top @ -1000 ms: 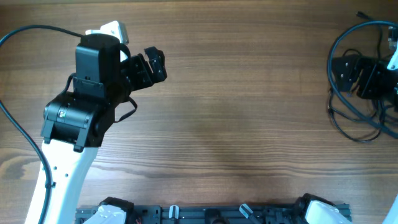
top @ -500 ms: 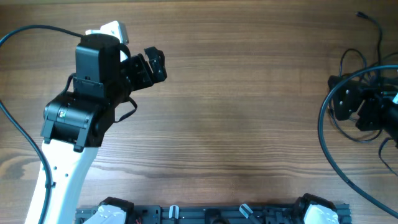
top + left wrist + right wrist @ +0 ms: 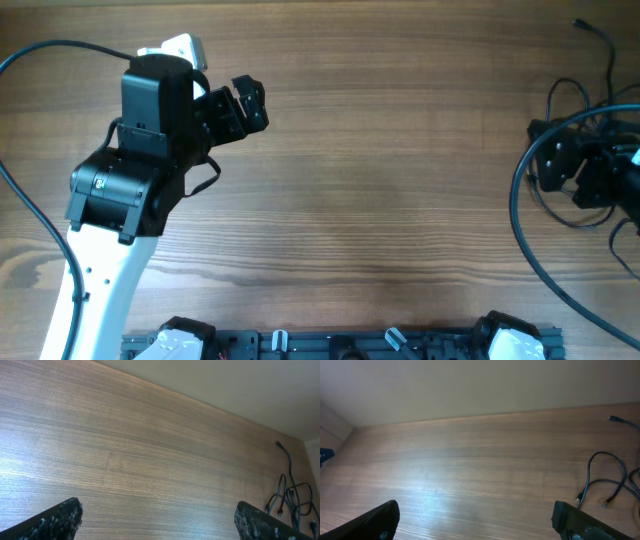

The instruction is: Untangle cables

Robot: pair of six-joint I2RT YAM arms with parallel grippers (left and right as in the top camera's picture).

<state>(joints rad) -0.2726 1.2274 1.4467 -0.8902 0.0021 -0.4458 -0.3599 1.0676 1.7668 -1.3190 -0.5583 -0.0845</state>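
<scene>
So, overhead view. The left gripper [image 3: 252, 104] sits at the upper left of the wooden table [image 3: 380, 200], over bare wood, and we see its fingers apart with nothing between them. The right gripper [image 3: 541, 160] is at the far right edge, and its fingers also look spread. The cables [image 3: 553, 98] lie in a loose tangle at that right edge, thin black loops showing above and below the right gripper. One plug end [image 3: 578, 24] reaches up toward the top right corner. The gripper is high over the heap, well clear of the cords. A thicker dark wire [image 3: 520, 235] curves down beside that arm, apart from the thin cords.

Left wrist view. We see the left gripper [image 3: 160, 525] with both fingers [image 3: 60, 520] at the bottom corners, wide apart, with only bare table [image 3: 125, 450] between them. The cables [image 3: 290, 497] show small at the far right edge, well apart from this gripper.

Right wrist view. The right gripper [image 3: 477, 522] has its fingers [image 3: 580, 520] wide apart, and nothing is clamped. The wood between them is bare. The cables [image 3: 606, 453] loop on the table to the right, beyond the right-hand finger, with small plug ends lying on the wood.
</scene>
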